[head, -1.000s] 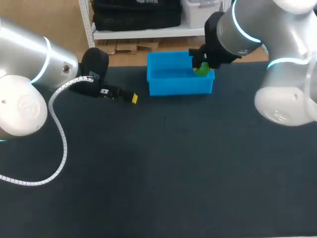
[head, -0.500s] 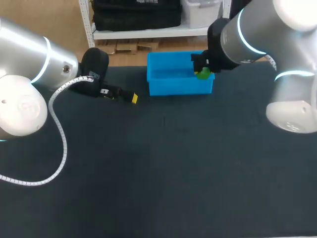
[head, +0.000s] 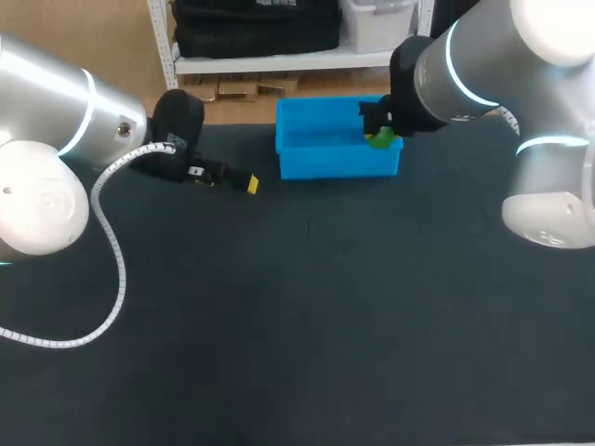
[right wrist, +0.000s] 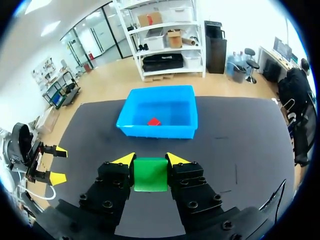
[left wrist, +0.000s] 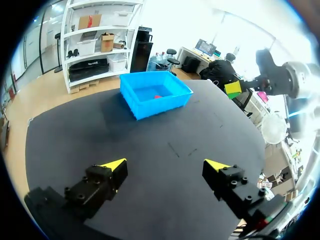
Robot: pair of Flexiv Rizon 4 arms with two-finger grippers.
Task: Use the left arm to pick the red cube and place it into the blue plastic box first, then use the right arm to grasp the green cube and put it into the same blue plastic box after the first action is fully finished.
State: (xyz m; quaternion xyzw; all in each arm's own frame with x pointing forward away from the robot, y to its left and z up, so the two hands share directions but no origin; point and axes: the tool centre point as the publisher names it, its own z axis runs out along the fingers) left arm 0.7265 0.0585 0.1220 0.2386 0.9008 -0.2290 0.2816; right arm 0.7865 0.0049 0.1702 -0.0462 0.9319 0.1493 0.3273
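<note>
The right hand [right wrist: 150,159] clamps the green cube [right wrist: 150,175] between its fingers, the blue box [right wrist: 150,132] ahead; the left hand [left wrist: 165,165] gapes open.

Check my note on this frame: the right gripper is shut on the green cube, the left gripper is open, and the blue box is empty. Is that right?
Not quite. The blue box is not empty: the red cube lies inside it, as the right wrist view shows. The rest holds: the right gripper is shut on the green cube, and the left gripper is open.
</note>
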